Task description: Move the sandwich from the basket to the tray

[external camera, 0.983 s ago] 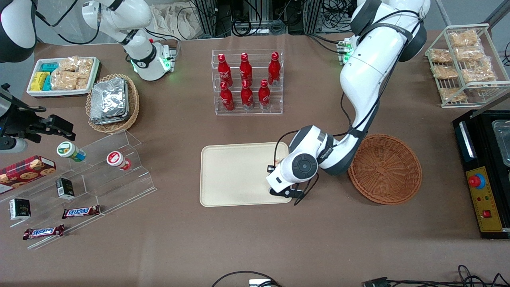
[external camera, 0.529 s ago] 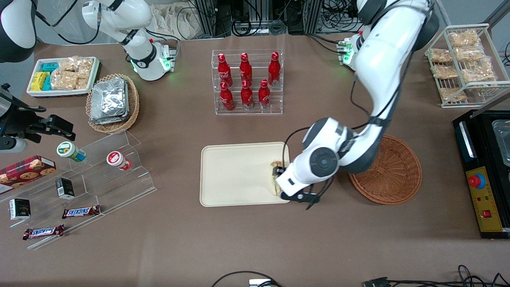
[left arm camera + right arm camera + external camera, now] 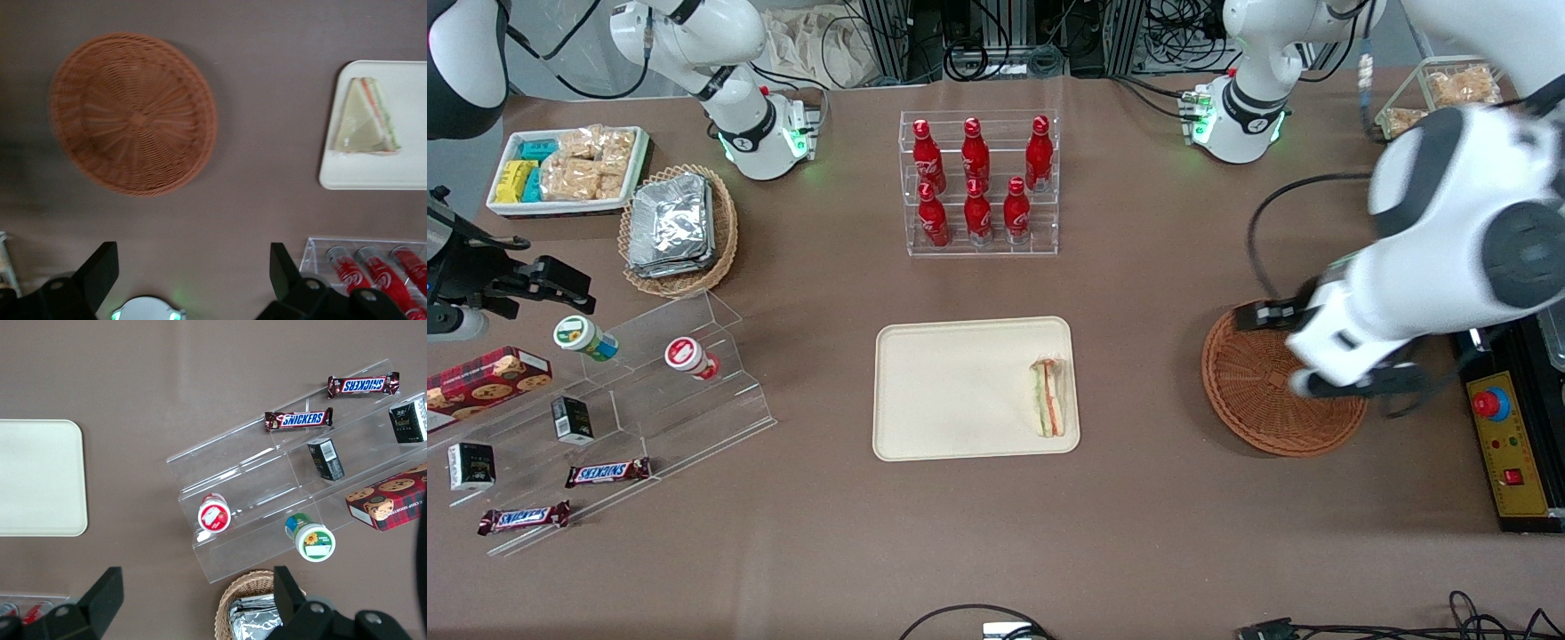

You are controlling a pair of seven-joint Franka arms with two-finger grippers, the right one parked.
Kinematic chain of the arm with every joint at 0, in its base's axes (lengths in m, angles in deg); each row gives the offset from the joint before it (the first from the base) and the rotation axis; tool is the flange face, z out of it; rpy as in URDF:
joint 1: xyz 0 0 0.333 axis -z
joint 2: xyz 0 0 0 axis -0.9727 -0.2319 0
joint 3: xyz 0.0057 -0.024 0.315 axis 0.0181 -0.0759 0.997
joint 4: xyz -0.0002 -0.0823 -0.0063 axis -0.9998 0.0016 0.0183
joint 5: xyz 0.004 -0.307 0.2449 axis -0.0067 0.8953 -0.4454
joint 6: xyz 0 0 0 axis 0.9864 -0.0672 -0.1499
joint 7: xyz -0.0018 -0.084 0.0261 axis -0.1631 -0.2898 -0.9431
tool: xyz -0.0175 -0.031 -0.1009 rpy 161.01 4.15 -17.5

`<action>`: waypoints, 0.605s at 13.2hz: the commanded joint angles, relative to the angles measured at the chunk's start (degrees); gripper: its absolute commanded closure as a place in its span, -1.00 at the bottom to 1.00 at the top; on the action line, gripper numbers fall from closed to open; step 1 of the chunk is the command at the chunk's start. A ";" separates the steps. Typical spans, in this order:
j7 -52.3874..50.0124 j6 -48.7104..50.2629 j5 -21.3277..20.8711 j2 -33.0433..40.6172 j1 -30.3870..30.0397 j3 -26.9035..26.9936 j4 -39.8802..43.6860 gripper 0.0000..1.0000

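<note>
The tabletop (image 3: 1156,533) was covered by a plain brown cloth, and racks of cabling and equipment were seen along the edge farthest from the front camera. The sandwich (image 3: 1048,396) was found lying flat in the tray (image 3: 951,391), close against the rim at the end nearest the basket (image 3: 1263,409), with its green and orange-red layers shown. The basket was set on the cloth toward the working arm's end, apart from the tray, and nothing was seen in it. The gripper (image 3: 193,280) was held high above the tabletop, over the basket's edge, with its jaws spread wide and nothing between them. A clear rack of red bottles (image 3: 978,182) was placed farther from the front camera than the tray. A black control box (image 3: 1507,436) was seen just beside the basket.
</note>
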 commanded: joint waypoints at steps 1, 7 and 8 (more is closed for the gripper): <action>6.10 2.87 -0.19 4.52 -5.08 -0.58 -2.52 -1.00; 10.17 0.62 -1.24 8.56 -6.60 -0.58 -8.74 -1.00; 10.26 -2.36 -1.50 10.66 -6.60 -0.58 -12.50 -1.00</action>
